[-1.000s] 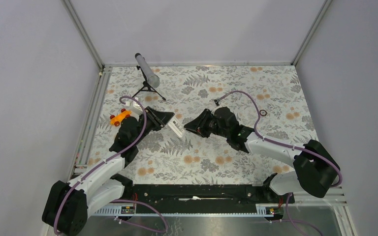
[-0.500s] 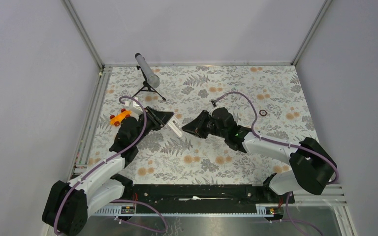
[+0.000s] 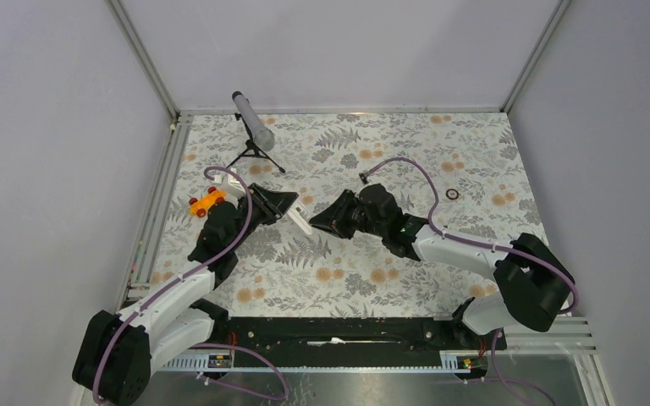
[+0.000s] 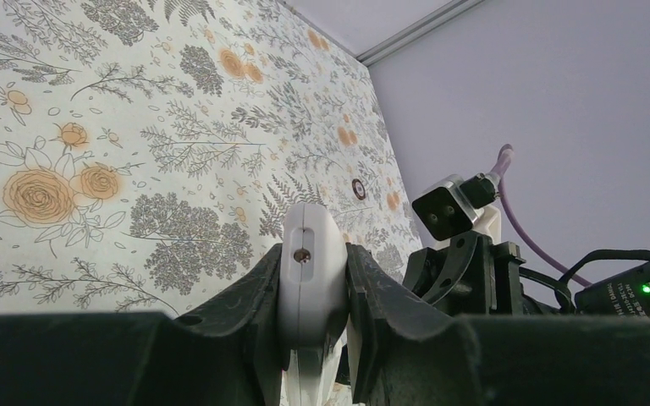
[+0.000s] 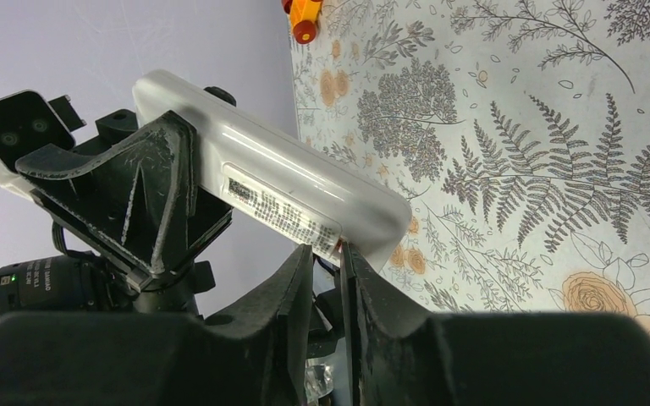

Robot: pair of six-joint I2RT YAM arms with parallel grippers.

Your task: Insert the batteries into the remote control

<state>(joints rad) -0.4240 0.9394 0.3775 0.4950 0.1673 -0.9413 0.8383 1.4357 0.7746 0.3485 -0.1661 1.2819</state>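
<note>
Over the floral table (image 3: 474, 169), the left gripper (image 3: 281, 205) holds the remote control (image 5: 279, 182) aloft, jaws clamped on it, its long axis running 10 to 4 o'clock. The right gripper (image 5: 326, 262) meets its free end from 3 o'clock, jaws barely parted; I cannot tell whether a battery sits between them.

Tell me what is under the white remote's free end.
The right claw's tips, narrowly parted, meet the remote's labelled edge from below; flowered tablecloth lies beyond. Whether they hold a battery is hidden.
</note>
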